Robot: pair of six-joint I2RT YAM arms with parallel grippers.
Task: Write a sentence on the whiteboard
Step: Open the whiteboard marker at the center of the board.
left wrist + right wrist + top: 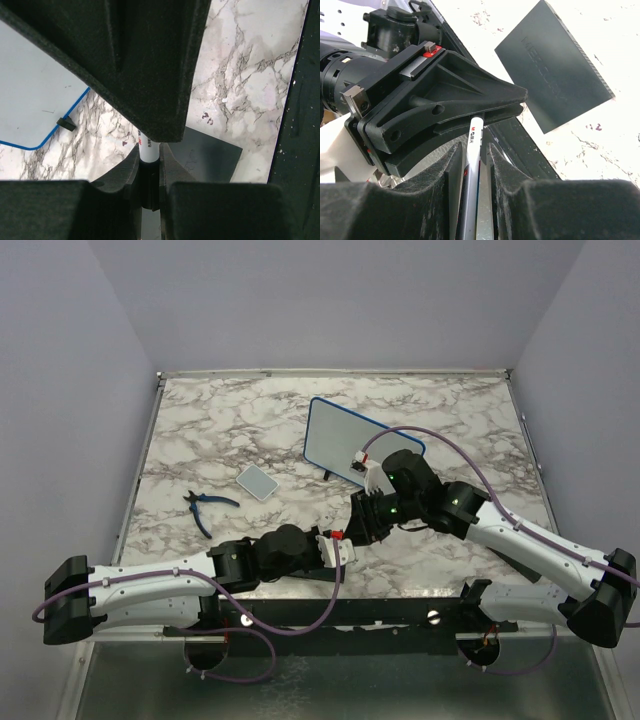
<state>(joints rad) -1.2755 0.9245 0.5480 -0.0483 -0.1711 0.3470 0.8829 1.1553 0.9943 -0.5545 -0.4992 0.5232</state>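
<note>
The whiteboard (352, 436) stands tilted on its feet at the back middle of the table, and its blue-rimmed corner (35, 85) shows in the left wrist view. I see no sentence on its face. A white marker (475, 134) runs between both grippers, which meet nose to nose in front of the board. My left gripper (149, 156) is shut on the marker's dark end, the white barrel (149, 149) sticking out. My right gripper (472, 150) straddles the barrel. Its fingers are still apart, with a gap on the right side.
A black square pad (555, 65) lies flat on the marble partly under my left gripper. A small pale tile (258, 482) and blue-handled pliers (200, 508) lie to the left. Grey walls close in the table (220, 420).
</note>
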